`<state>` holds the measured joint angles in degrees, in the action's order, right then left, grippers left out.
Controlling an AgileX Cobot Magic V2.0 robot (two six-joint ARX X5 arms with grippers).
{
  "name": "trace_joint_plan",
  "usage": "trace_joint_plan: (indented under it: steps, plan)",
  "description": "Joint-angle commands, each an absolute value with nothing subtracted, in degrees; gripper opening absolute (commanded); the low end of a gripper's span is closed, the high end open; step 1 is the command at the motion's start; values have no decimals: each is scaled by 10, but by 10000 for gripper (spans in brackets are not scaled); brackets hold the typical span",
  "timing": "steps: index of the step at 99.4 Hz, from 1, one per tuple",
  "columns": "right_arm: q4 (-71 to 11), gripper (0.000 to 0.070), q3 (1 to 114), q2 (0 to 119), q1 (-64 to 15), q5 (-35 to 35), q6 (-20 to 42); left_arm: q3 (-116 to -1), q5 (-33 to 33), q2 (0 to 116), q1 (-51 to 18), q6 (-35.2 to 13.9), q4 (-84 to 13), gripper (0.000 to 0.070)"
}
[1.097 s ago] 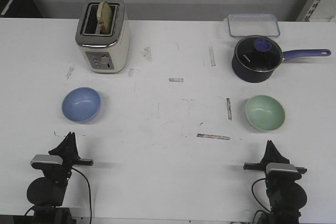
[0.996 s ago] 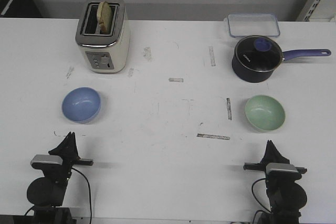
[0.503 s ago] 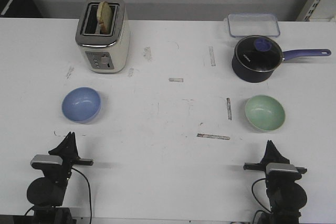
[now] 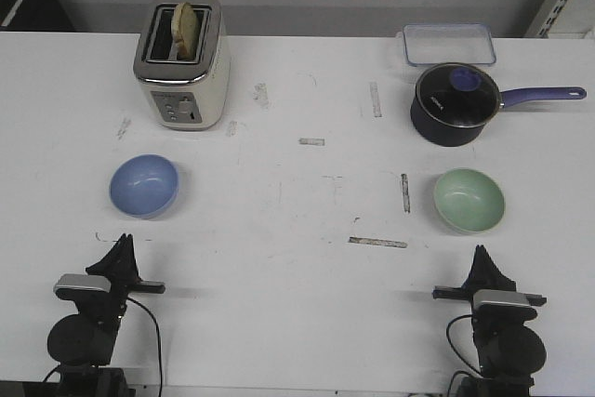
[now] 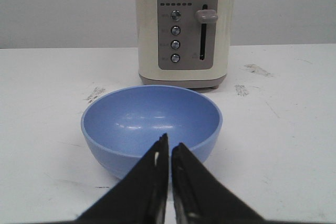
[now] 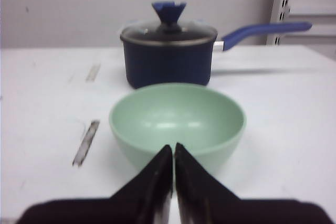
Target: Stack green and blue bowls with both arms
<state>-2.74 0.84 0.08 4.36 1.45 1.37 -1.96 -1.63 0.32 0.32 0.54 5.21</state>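
Observation:
The blue bowl sits upright on the left of the white table; in the left wrist view it lies just beyond my fingertips. The green bowl sits upright on the right; in the right wrist view it lies just beyond my fingertips. My left gripper is shut and empty, near the front edge, short of the blue bowl. My right gripper is shut and empty, near the front edge, short of the green bowl.
A cream toaster with a slice of bread stands behind the blue bowl. A dark navy pot with a glass lid and blue handle stands behind the green bowl, a clear container behind it. Tape marks dot the table.
The right arm has shifted very slightly; the left arm and both bowls are still.

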Motion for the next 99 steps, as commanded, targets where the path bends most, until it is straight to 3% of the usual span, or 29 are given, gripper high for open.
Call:
trace_joint_plan:
  steps: [1, 17, 46, 51, 63, 69, 75, 99]
  plan:
    - [10, 3, 8, 1, 46, 13, 21, -8, -17, 3, 4, 5, 61, 1]
    - [27, 3, 70, 5, 45, 10, 21, -8, -17, 3, 4, 4, 61, 1]
    - [-123, 15, 336, 192, 45, 0, 21, -8, -17, 3, 4, 5, 61, 1]
    - [-153, 66, 385, 238, 45, 0, 21, -8, -17, 3, 4, 5, 61, 1]
    - [-227, 308, 490, 347, 45, 0, 21, -8, -17, 3, 4, 5, 61, 1]
    - [-272, 388, 536, 397, 46, 0, 21, -8, -17, 3, 4, 5, 61, 1]
    - [-315, 423, 574, 448, 46, 0, 21, -8, -17, 3, 4, 5, 61, 1]
    - [-399, 424, 617, 614, 74, 1, -33, -8, -17, 3, 4, 4, 61, 1]
